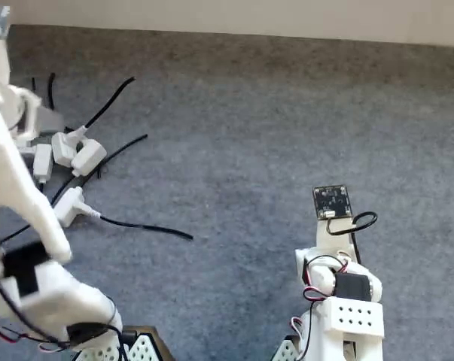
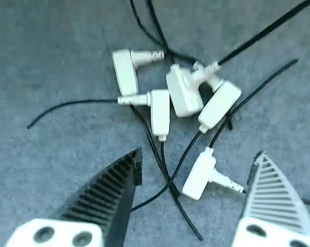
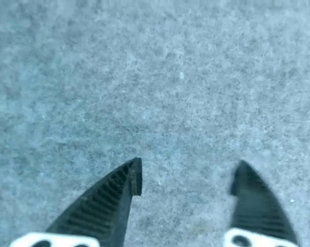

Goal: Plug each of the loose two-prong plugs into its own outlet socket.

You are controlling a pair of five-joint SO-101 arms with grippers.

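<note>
Several white plug and socket bodies (image 2: 183, 92) on black cables lie in a loose heap on the grey carpet, at the far left of the high view (image 1: 72, 154). I cannot tell plugs from sockets. One white piece (image 2: 198, 175) lies apart from the heap, also in the high view (image 1: 68, 204). My left gripper (image 2: 198, 154) hovers open above this piece, one black finger (image 2: 119, 188) and one white finger (image 2: 270, 193) on either side. My right gripper (image 3: 189, 163) is open over bare carpet, holding nothing. The right arm (image 1: 339, 293) sits folded at the lower right.
Black cables (image 1: 140, 226) trail from the heap toward the middle of the carpet and toward the back (image 1: 110, 101). The left arm (image 1: 19, 195) stretches along the left edge. A pale wall strip (image 1: 287, 19) borders the far side.
</note>
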